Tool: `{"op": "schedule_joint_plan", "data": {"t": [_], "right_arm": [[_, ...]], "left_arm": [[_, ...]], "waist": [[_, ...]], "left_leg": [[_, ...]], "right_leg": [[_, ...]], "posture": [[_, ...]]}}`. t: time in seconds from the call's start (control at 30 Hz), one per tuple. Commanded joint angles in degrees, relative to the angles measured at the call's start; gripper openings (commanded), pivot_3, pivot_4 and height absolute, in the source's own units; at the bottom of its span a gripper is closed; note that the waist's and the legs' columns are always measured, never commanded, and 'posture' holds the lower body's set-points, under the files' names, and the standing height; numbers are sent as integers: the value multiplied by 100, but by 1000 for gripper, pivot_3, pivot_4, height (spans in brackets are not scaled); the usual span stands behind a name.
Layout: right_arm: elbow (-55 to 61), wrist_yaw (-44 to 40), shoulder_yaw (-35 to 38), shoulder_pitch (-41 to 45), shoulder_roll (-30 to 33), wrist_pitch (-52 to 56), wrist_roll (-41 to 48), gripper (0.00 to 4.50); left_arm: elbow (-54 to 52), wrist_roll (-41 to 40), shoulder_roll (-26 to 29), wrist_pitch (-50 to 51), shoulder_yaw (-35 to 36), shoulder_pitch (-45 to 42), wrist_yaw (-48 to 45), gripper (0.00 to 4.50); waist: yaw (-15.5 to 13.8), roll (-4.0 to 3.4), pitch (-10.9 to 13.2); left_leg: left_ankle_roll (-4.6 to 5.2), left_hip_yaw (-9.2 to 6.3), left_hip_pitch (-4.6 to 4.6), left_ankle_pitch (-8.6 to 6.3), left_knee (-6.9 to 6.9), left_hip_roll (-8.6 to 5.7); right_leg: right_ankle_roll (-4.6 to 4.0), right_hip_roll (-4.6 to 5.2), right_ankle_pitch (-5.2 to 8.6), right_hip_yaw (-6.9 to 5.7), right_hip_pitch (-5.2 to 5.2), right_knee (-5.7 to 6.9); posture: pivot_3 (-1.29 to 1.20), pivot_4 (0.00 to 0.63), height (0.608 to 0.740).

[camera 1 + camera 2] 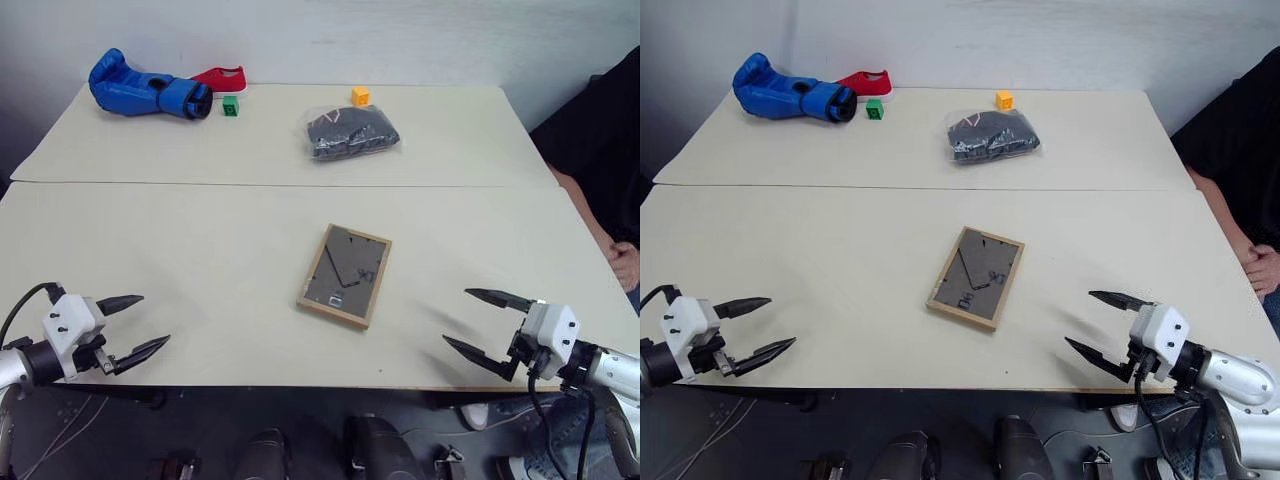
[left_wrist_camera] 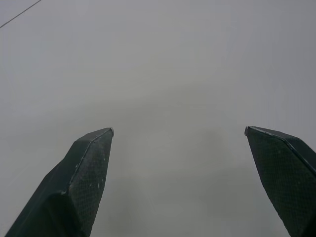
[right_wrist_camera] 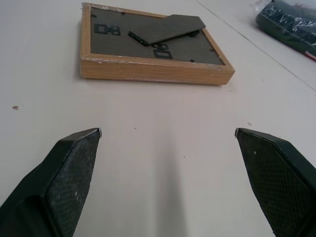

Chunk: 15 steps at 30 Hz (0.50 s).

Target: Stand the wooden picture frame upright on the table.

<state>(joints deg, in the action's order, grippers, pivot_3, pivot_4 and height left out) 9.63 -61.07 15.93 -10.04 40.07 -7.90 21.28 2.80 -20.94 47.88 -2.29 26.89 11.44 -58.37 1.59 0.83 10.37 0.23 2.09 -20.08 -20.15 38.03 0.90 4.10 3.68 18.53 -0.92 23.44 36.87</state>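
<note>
Close-up, wooden picture frame (image 3: 148, 47) face-down, easel raised.

A lab-like test room is showing here: two plain cream tabletops (image 1: 200, 250) are meeting at a seam against a bare white wall (image 1: 400, 40), unrelated props are lying scattered, and a person (image 1: 605, 150) is sitting alongside.

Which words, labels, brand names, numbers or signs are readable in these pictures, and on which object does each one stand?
No text can be read.
Wooden picture frame: it lies face down, and its dark back shows no lettering.
Clear bag: no legible label.
Blue boxing glove, red shoe, green cube, orange cube: any marks are too small to read.
</note>
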Motion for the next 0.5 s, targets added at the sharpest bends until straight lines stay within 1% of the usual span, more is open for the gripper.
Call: {"op": "schedule_joint_plan", "data": {"t": [0.03, 0.13, 0.23, 0.27, 0.33, 0.43, 0.47, 0.5], "right_arm": [[215, -3, 31, -37, 110, 15, 69, 4479], [188, -11, 18, -47, 83, -16, 48, 4479], [132, 44, -16, -54, 4, 145, 137, 4479], [133, 132, -67, -14, 10, 339, 117, 4309], [104, 390, -209, 196, 8, 633, -73, 3827], [-54, 802, -510, 627, -9, 993, -444, 2789], [-142, 925, -631, 791, -38, 1110, -552, 2388], [-252, 1009, -746, 958, -76, 1130, -661, 2089]], "left_arm": [[-13, 5, 40, -107, 109, -60, 42, 4500], [-74, -205, -14, 117, 125, -117, 43, 4500], [-527, -428, -15, 663, -85, -252, 78, 4500], [-702, -442, -40, 858, -200, -365, 193, 4312], [-1042, -397, -124, 1208, -511, -681, 465, 3878], [-1283, -59, -335, 1603, -1121, -1259, 962, 2951], [-1292, 13, -467, 1758, -1352, -1488, 1116, 2579], [-1265, 145, -614, 1846, -1614, -1730, 1261, 2327]], "waist": [[1, 0, 0], [0, 0, 0], [0, 0, 0], [0, 0, 0], [-13, 2, -1], [-10, 2, -1], [-10, 2, -1], [-11, -1, -3]], "left_leg": [[0, 0, 0, 0, 0, 0], [0, 0, 0, 0, 0, 0], [0, 0, 0, 0, 1, 0], [0, 0, -1, 0, 1, 0], [0, -1, -1, 0, 4, 0], [0, -1, -2, 1, 12, -2], [0, -1, -2, 2, 13, -3], [-9, -1, -3, 6, 13, -3]], "right_leg": [[0, 0, 0, 0, 0, 0], [0, 0, 0, -1, 0, 0], [0, 0, 0, -1, -1, 1], [0, 0, 0, -1, -1, 1], [1, 0, -1, 0, -2, 2], [3, 2, -2, 0, -2, 8], [3, 1, -2, 0, -1, 10], [4, 0, -2, -1, 1, 10]], "posture": [[0, 150, 740], [0, 150, 740], [0, 150, 740], [0, 150, 740], [0, 150, 740], [0, 150, 740], [0, 150, 740], [0, 150, 740]]}}
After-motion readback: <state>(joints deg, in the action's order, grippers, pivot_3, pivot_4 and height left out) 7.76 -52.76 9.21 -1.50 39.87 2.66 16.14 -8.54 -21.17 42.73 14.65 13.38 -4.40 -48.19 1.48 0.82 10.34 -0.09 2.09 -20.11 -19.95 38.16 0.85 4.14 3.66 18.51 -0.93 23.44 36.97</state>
